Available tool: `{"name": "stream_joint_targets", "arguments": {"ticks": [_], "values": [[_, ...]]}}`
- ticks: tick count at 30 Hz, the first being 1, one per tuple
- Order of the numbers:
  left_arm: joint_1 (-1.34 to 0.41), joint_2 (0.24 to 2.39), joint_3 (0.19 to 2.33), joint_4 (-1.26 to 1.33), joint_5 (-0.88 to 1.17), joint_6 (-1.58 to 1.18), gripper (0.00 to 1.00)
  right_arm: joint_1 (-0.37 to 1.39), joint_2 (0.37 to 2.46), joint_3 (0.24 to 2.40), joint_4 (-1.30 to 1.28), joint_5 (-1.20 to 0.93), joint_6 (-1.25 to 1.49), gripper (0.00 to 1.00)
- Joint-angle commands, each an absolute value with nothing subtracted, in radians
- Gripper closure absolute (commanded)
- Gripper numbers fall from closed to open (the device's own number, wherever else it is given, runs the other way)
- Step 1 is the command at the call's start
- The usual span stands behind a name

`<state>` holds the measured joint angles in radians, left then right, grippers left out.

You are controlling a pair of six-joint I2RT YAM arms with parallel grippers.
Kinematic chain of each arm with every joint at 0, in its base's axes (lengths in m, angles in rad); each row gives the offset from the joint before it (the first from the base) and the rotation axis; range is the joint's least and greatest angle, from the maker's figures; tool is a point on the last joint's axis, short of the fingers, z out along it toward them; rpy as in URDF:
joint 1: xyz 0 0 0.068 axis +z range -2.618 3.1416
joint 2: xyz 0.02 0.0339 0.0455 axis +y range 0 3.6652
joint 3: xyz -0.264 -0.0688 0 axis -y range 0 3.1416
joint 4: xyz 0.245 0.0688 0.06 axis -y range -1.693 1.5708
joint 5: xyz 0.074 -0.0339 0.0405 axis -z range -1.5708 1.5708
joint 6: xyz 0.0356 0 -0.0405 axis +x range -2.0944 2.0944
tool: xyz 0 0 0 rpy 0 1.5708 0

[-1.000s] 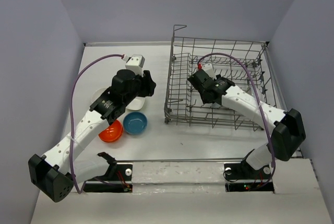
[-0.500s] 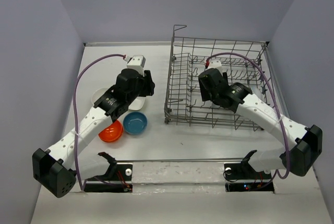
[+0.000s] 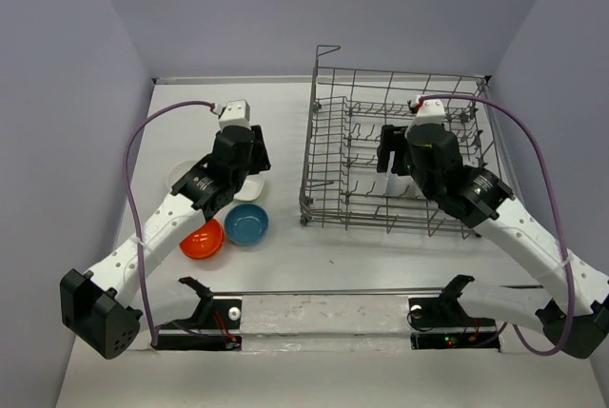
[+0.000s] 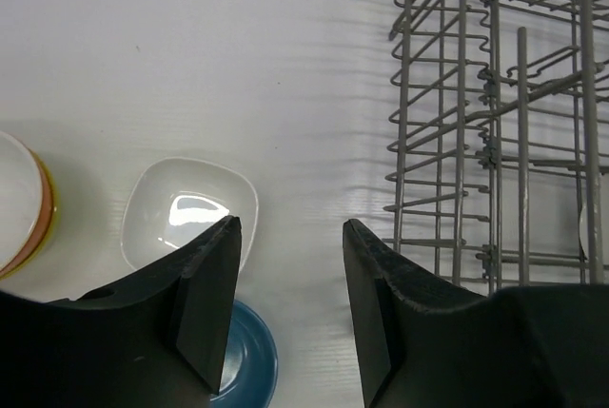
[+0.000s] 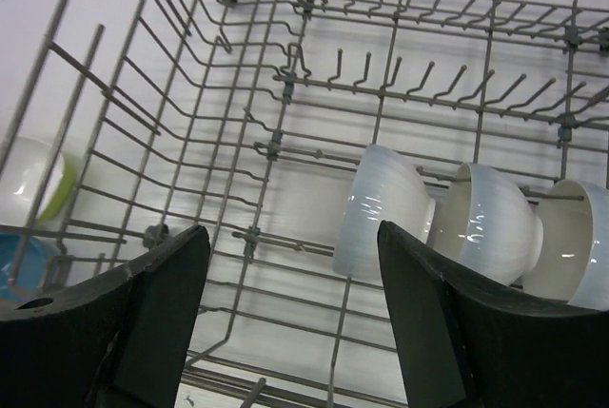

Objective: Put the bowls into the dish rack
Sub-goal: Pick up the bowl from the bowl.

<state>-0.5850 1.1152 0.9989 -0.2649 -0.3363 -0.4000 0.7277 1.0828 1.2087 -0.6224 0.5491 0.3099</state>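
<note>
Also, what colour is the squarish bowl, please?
The squarish bowl is white, clearest in the left wrist view.

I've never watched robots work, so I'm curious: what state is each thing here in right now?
left fingers: open, empty.
right fingers: open, empty.
dish rack: partly loaded.
three round white bowls: on edge in the dish rack, side by side.
squarish white bowl: upright on the table.
blue bowl: upright on the table.
orange-red bowl: upright on the table.
stacked bowls: nested on the table, white on top.
</note>
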Motion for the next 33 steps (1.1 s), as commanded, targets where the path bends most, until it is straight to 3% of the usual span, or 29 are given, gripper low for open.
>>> {"name": "stream_joint_targets", "arguments": {"ticks": [1,13,33], "values": [[-0.563,1.109,0.973,-0.281,-0.452,-0.478,0.43,0.735,1.026,1.216,-0.506,0.476,0.316,0.22],[-0.405,1.022,0.853,-0.256,-0.417,-0.611,0.41,0.735,0.917,1.149,-0.408,0.356,0.311,0.19],[-0.354,1.074,0.721,-0.193,-0.336,-0.681,0.40,0.735,0.894,1.112,-0.406,0.382,0.296,0.18]]}}
